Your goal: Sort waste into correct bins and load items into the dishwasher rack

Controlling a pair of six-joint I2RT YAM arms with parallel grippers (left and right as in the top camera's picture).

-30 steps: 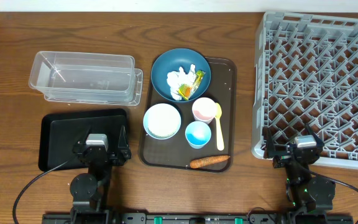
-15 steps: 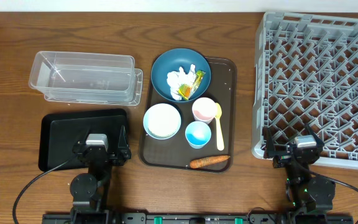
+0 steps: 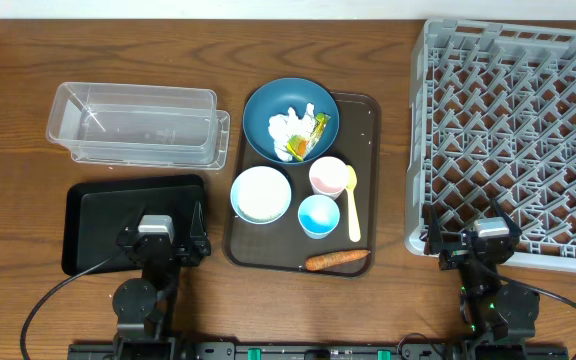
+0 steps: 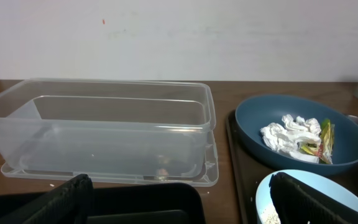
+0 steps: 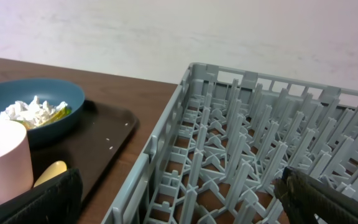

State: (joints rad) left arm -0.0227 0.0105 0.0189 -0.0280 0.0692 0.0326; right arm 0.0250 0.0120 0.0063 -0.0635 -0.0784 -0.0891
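Rack point(image 3: 513, 130) unmoved, clear of brown tray point(image 3: 366, 150)

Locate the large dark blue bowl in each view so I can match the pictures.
Overhead: dark blue bowl at top centre, on the brown tray's far end.
Left wrist: right side, mid-height.
Right wrist: left edge, behind the pink cup.
Shared landmark: the crumpled white tissue inside it.

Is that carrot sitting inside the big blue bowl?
No, the carrot piece lies on the brown tray, well apart from the dark blue bowl.
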